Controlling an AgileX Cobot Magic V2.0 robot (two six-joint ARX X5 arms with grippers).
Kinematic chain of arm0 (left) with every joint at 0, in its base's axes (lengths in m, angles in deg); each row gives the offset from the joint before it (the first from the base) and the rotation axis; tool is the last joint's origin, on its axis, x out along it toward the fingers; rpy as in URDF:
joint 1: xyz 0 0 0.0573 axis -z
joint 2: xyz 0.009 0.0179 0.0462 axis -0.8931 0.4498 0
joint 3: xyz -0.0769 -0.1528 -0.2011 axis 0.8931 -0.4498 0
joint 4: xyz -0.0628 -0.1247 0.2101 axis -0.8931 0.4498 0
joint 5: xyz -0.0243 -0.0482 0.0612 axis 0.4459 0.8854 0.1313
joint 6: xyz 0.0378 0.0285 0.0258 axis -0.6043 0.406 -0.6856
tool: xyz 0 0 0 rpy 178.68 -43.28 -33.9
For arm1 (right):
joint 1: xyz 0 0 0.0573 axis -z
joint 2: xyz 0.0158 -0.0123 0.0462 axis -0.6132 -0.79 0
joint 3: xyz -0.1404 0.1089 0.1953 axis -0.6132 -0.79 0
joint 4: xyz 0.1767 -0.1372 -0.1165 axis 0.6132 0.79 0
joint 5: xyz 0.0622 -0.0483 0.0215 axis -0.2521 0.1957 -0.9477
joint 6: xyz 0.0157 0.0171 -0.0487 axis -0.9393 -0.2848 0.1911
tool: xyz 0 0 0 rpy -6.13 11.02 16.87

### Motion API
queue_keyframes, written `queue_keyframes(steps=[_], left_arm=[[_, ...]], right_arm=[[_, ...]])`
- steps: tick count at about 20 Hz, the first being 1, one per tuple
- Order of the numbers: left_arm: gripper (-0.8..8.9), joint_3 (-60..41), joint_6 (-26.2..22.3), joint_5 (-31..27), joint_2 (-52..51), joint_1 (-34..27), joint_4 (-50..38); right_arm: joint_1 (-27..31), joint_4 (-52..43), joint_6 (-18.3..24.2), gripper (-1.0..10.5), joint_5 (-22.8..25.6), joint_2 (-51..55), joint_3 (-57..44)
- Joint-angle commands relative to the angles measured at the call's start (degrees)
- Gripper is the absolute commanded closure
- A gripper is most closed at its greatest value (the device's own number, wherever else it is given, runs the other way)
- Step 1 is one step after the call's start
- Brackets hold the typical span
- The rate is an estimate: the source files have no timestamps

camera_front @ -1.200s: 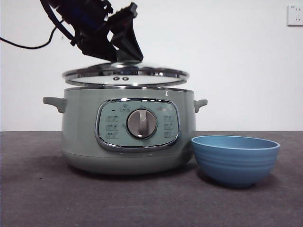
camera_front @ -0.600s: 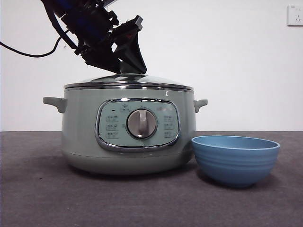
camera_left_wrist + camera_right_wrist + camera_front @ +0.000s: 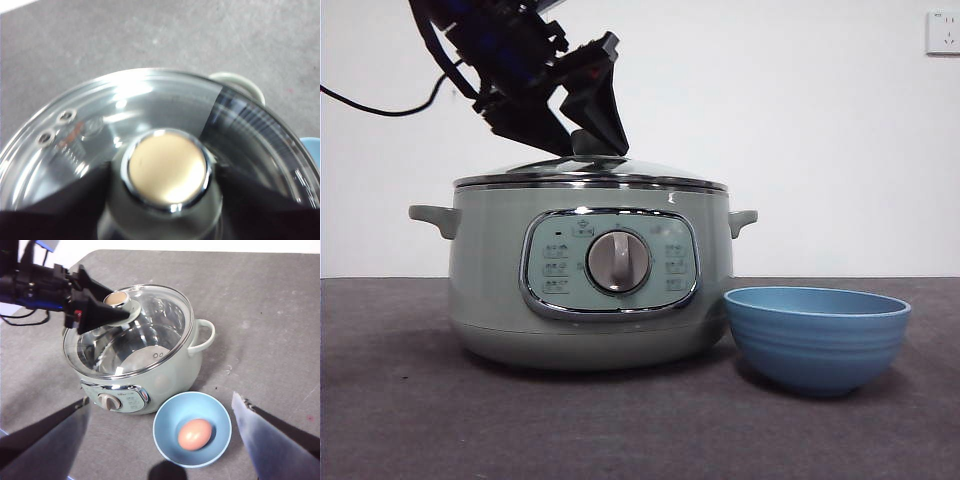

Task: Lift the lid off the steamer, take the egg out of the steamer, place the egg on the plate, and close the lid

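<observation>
The lid (image 3: 590, 172) is seated on the steamer (image 3: 588, 280), its knob (image 3: 167, 169) between the left gripper's opening fingers. The egg (image 3: 194, 434) lies in the plate (image 3: 165, 432), near right. Closing looks finished; release is under way. The right gripper (image 3: 160, 440) is held spread above.

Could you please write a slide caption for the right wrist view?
Left gripper releases the lid on the steamer; egg in bowl.
</observation>
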Motion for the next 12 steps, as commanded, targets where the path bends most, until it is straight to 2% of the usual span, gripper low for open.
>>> queue_keyframes(steps=[1, 7, 12], left_arm=[[2.82, -0.52, -0.42, -0.24, -1.46, 0.09, 0.2], [2.82, -0.48, -0.44, -0.28, -9.81, -0.07, 2.4], [2.83, -0.48, 0.11, -0.22, -21.29, -0.07, 15.06]], right_arm=[[-0.02, -0.07, -0.28, 4.7, 0.09, 0.09, -0.31], [-0.02, 0.02, -0.15, 4.7, 0.09, 0.04, -0.31], [-0.02, 0.11, 0.28, 4.7, -0.31, -0.46, -0.31]])
